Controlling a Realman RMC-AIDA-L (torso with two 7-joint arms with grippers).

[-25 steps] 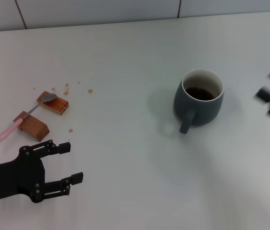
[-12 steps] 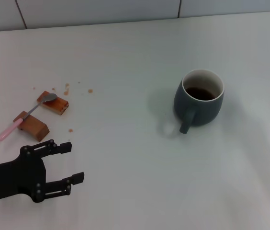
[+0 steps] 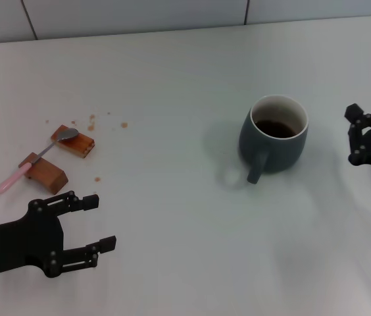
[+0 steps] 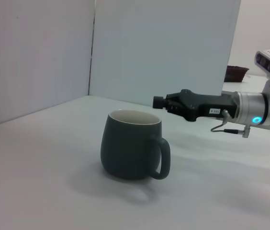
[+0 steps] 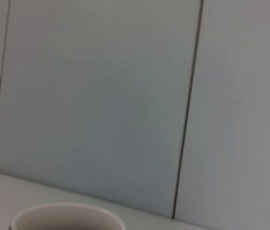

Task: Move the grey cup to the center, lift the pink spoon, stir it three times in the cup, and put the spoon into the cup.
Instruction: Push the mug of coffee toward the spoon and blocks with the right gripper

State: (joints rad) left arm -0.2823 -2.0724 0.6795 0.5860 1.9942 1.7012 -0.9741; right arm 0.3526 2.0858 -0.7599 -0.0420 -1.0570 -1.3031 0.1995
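Grey cup upright on the white table, right of centre, dark liquid inside, handle turned toward the robot. Just beside it on the right, not touching, right gripper reaching in level from the table's right edge, finger state impossible to tell. Far left, pink spoon propped across two brown blocks; below them left gripper low over the table, fingers spread apart and empty.

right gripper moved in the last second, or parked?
Yes. The right gripper has come in from the table's right edge, after being out of the head view half a second ago. It now sits just right of the grey cup, not touching.
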